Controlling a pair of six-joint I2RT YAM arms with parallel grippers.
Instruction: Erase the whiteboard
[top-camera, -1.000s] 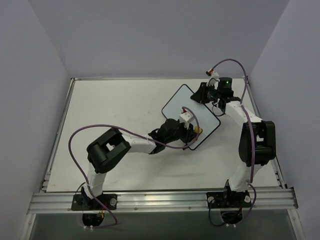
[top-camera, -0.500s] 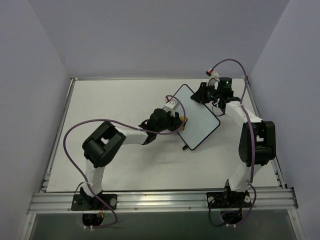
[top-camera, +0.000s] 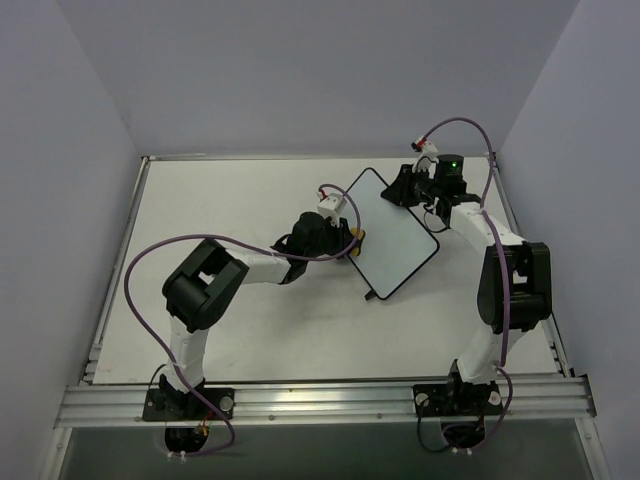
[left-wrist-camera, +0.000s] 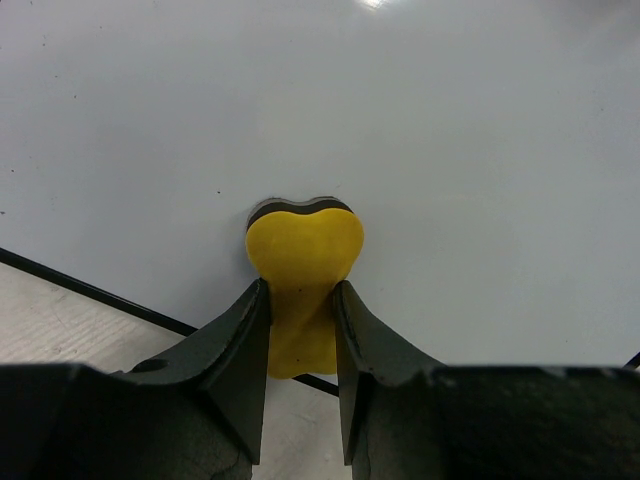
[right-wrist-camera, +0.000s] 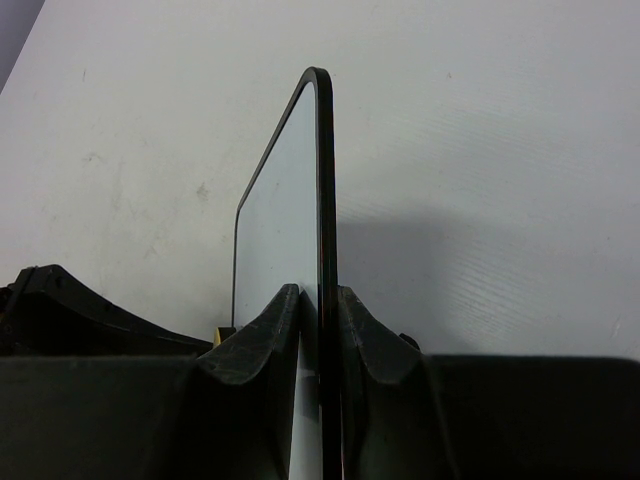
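Observation:
The whiteboard (top-camera: 398, 232) is held at a slant over the table at the back right, a white face in a thin black frame. My left gripper (top-camera: 350, 241) is at the board's left edge, shut on a yellow bone-shaped sponge (top-camera: 358, 237). In the left wrist view the sponge (left-wrist-camera: 303, 250) is pressed dark side down on the board (left-wrist-camera: 420, 120), just inside the black frame; no writing shows there. My right gripper (top-camera: 405, 190) is shut on the board's back right edge. The right wrist view shows its fingers (right-wrist-camera: 285, 320) clamping the board's edge (right-wrist-camera: 321, 170).
The pale table (top-camera: 230, 210) is boxed in by grey walls at the left, back and right. A metal rail (top-camera: 320, 400) carrying both arm bases runs along the near edge. Purple cables loop over each arm.
My left gripper has carried the sponge across the board, from its near right part to its left edge. The right gripper and the board have not moved.

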